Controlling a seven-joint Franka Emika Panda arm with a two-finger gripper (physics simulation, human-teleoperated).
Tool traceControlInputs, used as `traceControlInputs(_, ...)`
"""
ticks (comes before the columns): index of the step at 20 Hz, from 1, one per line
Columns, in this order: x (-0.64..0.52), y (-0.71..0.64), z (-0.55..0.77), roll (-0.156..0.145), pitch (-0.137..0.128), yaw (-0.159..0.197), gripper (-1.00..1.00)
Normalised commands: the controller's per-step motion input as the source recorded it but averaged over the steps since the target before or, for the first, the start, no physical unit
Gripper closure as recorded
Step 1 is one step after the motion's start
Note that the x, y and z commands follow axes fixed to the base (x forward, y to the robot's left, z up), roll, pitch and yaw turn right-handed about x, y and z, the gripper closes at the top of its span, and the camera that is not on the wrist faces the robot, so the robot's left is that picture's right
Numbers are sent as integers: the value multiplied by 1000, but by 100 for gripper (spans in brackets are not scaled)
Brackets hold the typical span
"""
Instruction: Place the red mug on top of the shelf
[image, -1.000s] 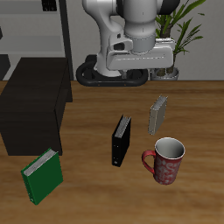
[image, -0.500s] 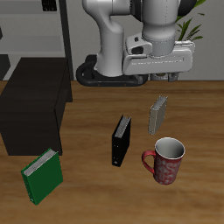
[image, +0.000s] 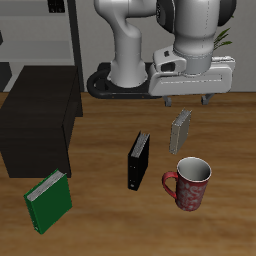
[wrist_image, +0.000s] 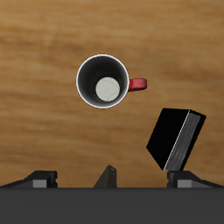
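The red mug (image: 189, 184) stands upright on the wooden table near its front edge, with a pale swirly pattern and its loop handle towards the black book. In the wrist view I look down into the mug (wrist_image: 103, 81), whose inside is whitish-grey. The shelf (image: 36, 121) is a large black cabinet with a flat top, at the far side of the table from the mug. My gripper (image: 187, 100) hangs open and empty in the air, farther back than the mug and above the grey book. Its fingertips (wrist_image: 181, 179) show in the wrist view.
A grey book (image: 180, 130) stands just behind the mug. A black book (image: 138, 160) stands beside the mug and also shows in the wrist view (wrist_image: 175, 138). A green book (image: 48, 200) leans in front of the shelf. A thin grey rack (image: 70, 40) and a plant (image: 214, 40) stand at the back.
My gripper has swung sideways away from the shelf side and come lower and forward, so it now hangs above the grey book behind the mug. Nothing on the table moved.
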Motion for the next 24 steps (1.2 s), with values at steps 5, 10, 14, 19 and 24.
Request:
traceControlInputs(5,319,80,-206,-10,12,5,-100)
traceControlInputs(10,227,184,-221,8,-17,25,-100)
traceControlInputs(14,149,190,-252,15,-18,17,-100)
traceControlInputs(19,141,112,-300,0,10,21,-100)
traceControlInputs(24,160,149,-371,-8,23,27,-100)
